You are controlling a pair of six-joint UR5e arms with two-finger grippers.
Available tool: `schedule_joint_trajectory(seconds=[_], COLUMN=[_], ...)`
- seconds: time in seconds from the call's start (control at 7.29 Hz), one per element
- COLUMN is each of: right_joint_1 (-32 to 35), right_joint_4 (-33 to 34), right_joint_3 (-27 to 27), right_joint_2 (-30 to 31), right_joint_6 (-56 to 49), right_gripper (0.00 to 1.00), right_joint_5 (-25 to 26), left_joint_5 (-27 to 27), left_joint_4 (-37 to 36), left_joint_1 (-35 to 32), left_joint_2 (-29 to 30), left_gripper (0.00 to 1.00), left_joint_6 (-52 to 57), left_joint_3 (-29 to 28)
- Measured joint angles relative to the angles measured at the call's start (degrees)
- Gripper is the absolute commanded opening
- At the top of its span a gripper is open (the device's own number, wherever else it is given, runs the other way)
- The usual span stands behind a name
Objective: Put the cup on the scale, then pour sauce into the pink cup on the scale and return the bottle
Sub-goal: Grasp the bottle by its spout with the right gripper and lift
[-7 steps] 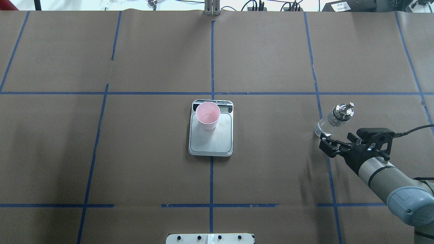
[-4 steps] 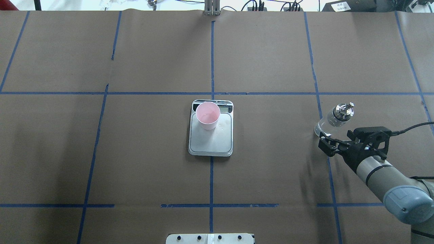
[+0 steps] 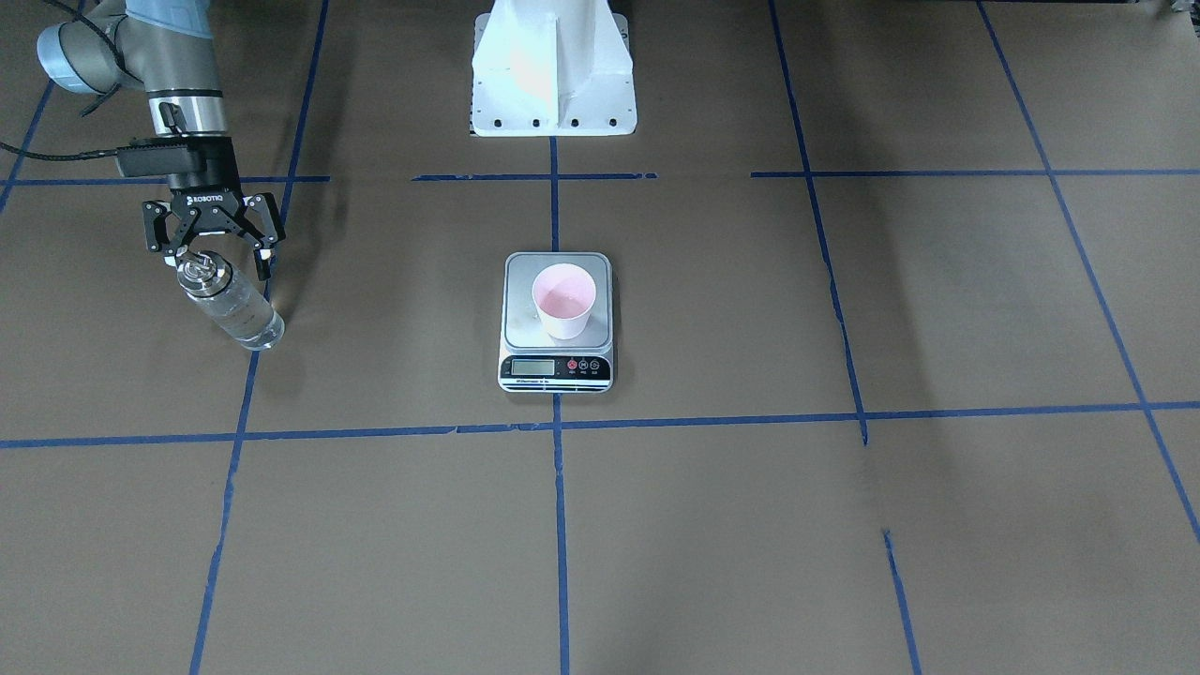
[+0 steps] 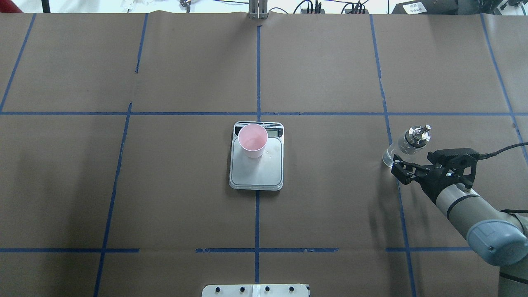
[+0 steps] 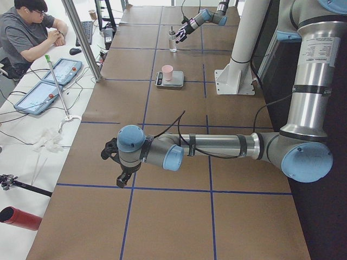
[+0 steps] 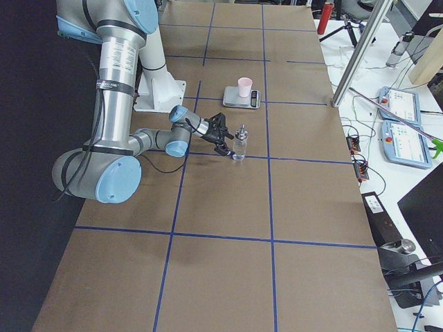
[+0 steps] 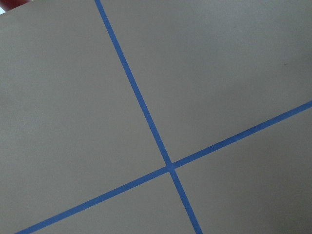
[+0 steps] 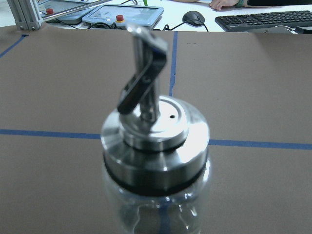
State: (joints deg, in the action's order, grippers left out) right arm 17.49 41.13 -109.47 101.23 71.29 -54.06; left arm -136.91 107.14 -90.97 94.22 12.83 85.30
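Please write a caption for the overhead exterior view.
Open right gripper close to the bottle; cup stands on the scale.

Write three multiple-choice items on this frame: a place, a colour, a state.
1. Where does the cup stand? A) on the scale B) on the bare table C) in a gripper
2. What colour are the tape lines on the table? A) red B) blue C) yellow
3. How is the right gripper? A) shut on the cup B) shut on nothing C) open
1 A: its base rests on the scale's steel top. 2 B: every line is blue. 3 C: its jaws stand apart near the upright bottle.
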Motion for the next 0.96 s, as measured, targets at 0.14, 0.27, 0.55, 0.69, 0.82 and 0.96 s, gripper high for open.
schedule_joint_trajectory(seconds=[0.14, 0.27, 0.55, 0.69, 0.82, 0.96], right_joint_1=[0.8, 1.5, 2.6, 2.7, 2.7, 2.7], right_joint_4=[0.0, 0.0, -0.1, -0.1, -0.1, -0.1], right_joint_3=[1.5, 3.4, 5.4, 5.6, 5.6, 5.6], right_joint_2=[-1.9, -4.0, -5.2, -5.4, -5.5, -5.7], right_joint_6=[-0.2, -0.3, -1.0, -1.4, -1.6, -1.6], right_gripper=[1.00, 1.00, 0.99, 0.41, 0.00, 0.00], right_joint_5=[0.0, 0.0, 0.1, 0.6, 1.3, 2.2], left_joint_5=[0.0, 0.1, 0.1, 0.1, 0.1, 0.1], left_joint_4=[0.0, 0.0, 0.0, 0.0, 0.0, 0.0], left_joint_1=[0.0, 0.0, 0.0, 0.0, 0.0, 0.0], left_joint_2=[0.0, 0.0, 0.0, 0.0, 0.0, 0.0], left_gripper=[1.00, 1.00, 1.00, 1.00, 1.00, 1.00], left_joint_6=[0.0, 0.0, 0.0, 0.0, 0.0, 0.0], left_joint_3=[0.0, 0.0, 0.0, 0.0, 0.0, 0.0])
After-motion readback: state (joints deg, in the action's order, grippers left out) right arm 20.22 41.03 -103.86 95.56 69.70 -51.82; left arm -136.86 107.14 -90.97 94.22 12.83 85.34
